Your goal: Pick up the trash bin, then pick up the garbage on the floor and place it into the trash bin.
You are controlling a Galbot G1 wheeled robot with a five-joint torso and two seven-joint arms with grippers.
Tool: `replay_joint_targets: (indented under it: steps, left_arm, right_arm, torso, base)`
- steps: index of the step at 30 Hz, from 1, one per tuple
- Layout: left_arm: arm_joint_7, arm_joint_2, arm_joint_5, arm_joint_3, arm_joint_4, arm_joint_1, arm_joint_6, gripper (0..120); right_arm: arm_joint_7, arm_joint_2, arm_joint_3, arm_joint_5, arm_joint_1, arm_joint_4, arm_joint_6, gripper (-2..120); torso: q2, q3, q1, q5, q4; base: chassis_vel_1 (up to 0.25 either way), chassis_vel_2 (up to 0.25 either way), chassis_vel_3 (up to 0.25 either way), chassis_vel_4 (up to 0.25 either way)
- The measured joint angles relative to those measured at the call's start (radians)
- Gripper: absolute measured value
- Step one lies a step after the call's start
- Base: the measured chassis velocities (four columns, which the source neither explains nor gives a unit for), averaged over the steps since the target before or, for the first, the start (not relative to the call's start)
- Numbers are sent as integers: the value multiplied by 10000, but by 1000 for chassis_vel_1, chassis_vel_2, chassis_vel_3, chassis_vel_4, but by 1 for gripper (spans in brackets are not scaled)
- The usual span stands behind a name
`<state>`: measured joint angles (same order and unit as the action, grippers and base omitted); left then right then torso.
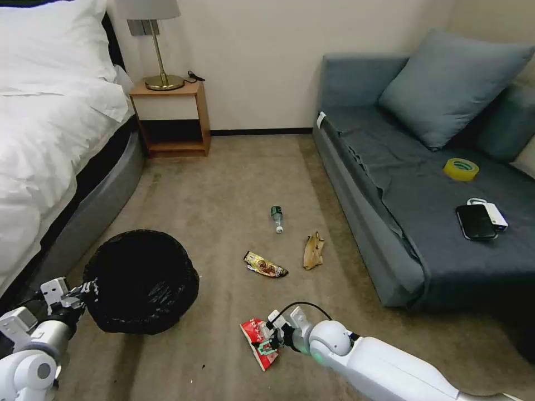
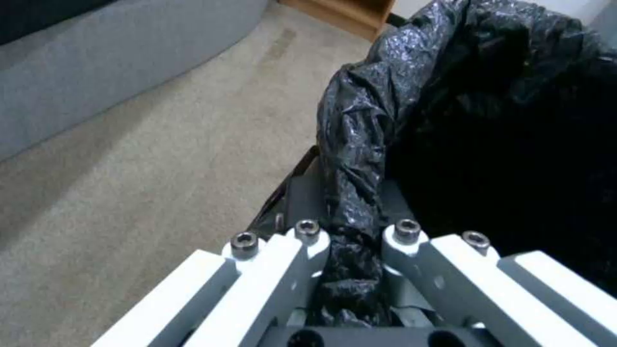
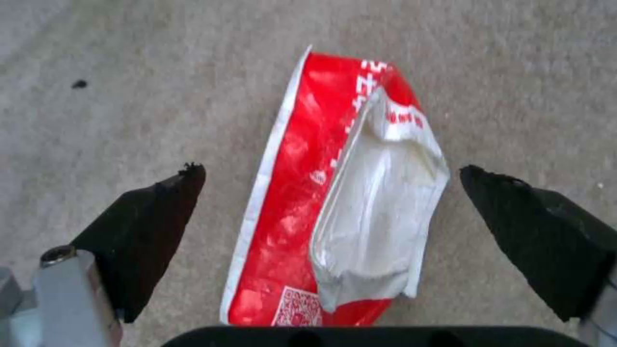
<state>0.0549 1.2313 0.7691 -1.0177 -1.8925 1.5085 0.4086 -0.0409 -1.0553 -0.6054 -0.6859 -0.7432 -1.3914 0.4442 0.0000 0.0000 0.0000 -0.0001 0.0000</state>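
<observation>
We are holding the trash bin (image 1: 142,281) by its edge with our left gripper (image 1: 78,298); in the left wrist view the two fingers are pinched close together on a bunched fold of the glossy black bag at the bin's rim (image 2: 350,193), and the bin is held up off the carpet (image 1: 223,184) beside the bed (image 1: 50,139). That liner is looking thin and slick, so we are judging the hold safer if it is catching the stiff rim beneath the plastic, which we cannot confirm. Our right gripper (image 3: 331,180) is hanging low over the red-and-white snack packet (image 3: 334,193), its black fingertips (image 3: 161,202) spread wide on either side and touching nothing. The packet is lying flat on the floor just in front of us, to the right of the bin. It is looking feather-light, limp and crinkly, with a puffed white flap; we are judging that closing across its narrow width, where the film can buckle up between the pads, is the likeliest way to lift it off the carpet. Farther out on the floor are lying the gold-brown foil wrapper (image 1: 265,265), the tan paper scrap (image 1: 313,250) and the small bottle (image 1: 277,217), all well apart from both grippers.
</observation>
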Motion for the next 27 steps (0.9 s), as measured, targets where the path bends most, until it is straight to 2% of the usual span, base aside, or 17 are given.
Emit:
replay_joint_targets:
  steps: [4,10,11,16,17,20,21,24,25,27]
  left_arm:
    - [16,0,10,-1,10,12,-19,4]
    - [72,-6,28,-104,21,82,-62,4]
    - [72,-6,28,-104,21,82,-62,4]
    - [106,86,24,-153,-29,165,-83,4]
    - [106,86,24,-153,-29,165,-83,4]
    - [128,153,-3,-161,-80,224,-106,4]
    - [128,153,-3,-161,-80,224,-106,4]
    - [149,179,-12,-177,-112,247,-130,4]
    - [149,179,-12,-177,-112,247,-130,4]
    - [153,199,-23,-178,-134,254,-134,4]
  right_arm:
    - [-2,-54,-6,39,-23,57,16,93]
    - [-52,-242,-42,148,-170,168,47,65]
    - [-52,-242,-42,148,-170,168,47,65]
    - [-89,-332,-6,308,-249,273,-23,45]
    - [-89,-332,-6,308,-249,273,-23,45]
    - [-117,-355,49,419,-329,341,-96,28]
    - [-117,-355,49,419,-329,341,-96,28]
    - [-130,-369,157,525,-440,366,-155,13]
    - [-130,-369,157,525,-440,366,-155,13]
    - [-128,-363,232,566,-534,364,-191,4]
  torso:
    - [0,0,0,0,0]
    - [0,0,0,2,0]
    - [0,0,0,2,0]
    - [1,0,-1,1,0]
    - [1,0,-1,1,0]
    - [1,0,0,1,0]
    - [1,0,0,1,0]
    - [2,-1,0,1,0]
    - [2,-1,0,1,0]
    - [2,0,0,1,0]
  base:
    - [0,0,0,0]
    - [0,0,0,0]
    - [0,0,0,0]
    - [0,0,0,0]
    - [0,0,0,0]
    - [0,0,0,0]
    - [0,0,0,0]
    - [0,0,0,0]
    - [0,0,0,0]
    - [0,0,0,0]
